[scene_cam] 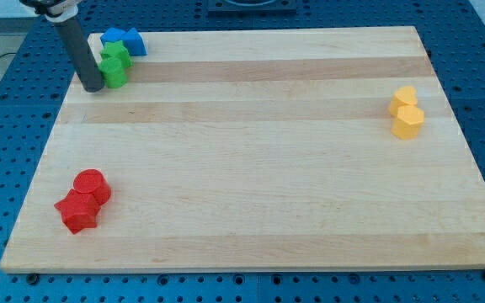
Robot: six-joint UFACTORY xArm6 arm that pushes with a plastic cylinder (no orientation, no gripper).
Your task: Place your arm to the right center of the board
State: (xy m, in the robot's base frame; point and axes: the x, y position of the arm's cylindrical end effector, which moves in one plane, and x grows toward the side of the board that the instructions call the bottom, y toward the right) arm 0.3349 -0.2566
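Observation:
My tip [93, 86] rests on the wooden board [251, 160] at the view's top left, just left of two green blocks [114, 64]. Two blue blocks [123, 41] sit right behind the green ones at the board's top edge. A red cylinder [92, 185] and a red star-like block [77, 209] sit together at the bottom left. Two yellow blocks, one [403, 99] above the other [407, 123], sit at the view's right, a little above the middle.
The board lies on a blue perforated table [7, 126]. The rod rises from the tip to the arm at the view's top left corner.

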